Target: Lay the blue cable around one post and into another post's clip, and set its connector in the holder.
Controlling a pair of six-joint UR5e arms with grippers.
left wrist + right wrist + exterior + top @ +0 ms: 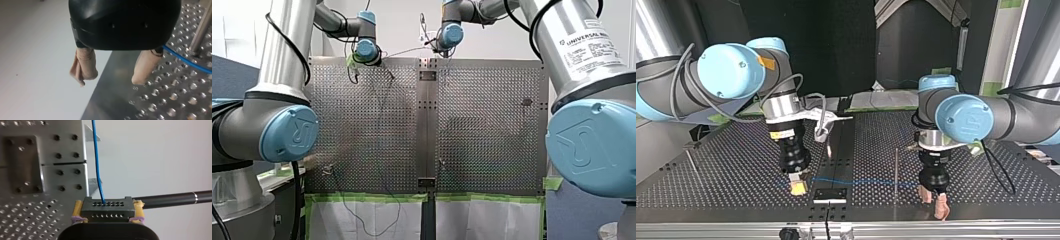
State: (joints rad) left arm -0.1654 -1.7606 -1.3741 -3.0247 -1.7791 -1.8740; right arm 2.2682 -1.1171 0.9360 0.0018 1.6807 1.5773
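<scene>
Fingers (77,208) of my right gripper (107,203), yellow pads, were clamped on the black connector (107,210), one on each side of it. Blue cable (97,162) came out of the connector's row of holes farther from the gripper and ran straight away from it. Landmark: the thin metal post (896,170) standing upright on the perforated table (986,175). In the top view my right gripper and the connector sat well apart from the post, on the side away from my left gripper (933,200). The cable ran low over the table from the connector to the post and on past it toward my left gripper. Couldn't tell from that view which side of the post it passed. My left gripper hung near the post, low at the table's edge. Its beige-padded fingers (143,66) were spread wide with nothing between them. The finger nearer the post was over the perforated plate, the other out past the table's edge. In the left wrist view the cable passed close by the post's base, between the post and the nearer finger. Couldn't tell whether it touched the post. A small black plate (831,195) lay between the post and the connector.
</scene>
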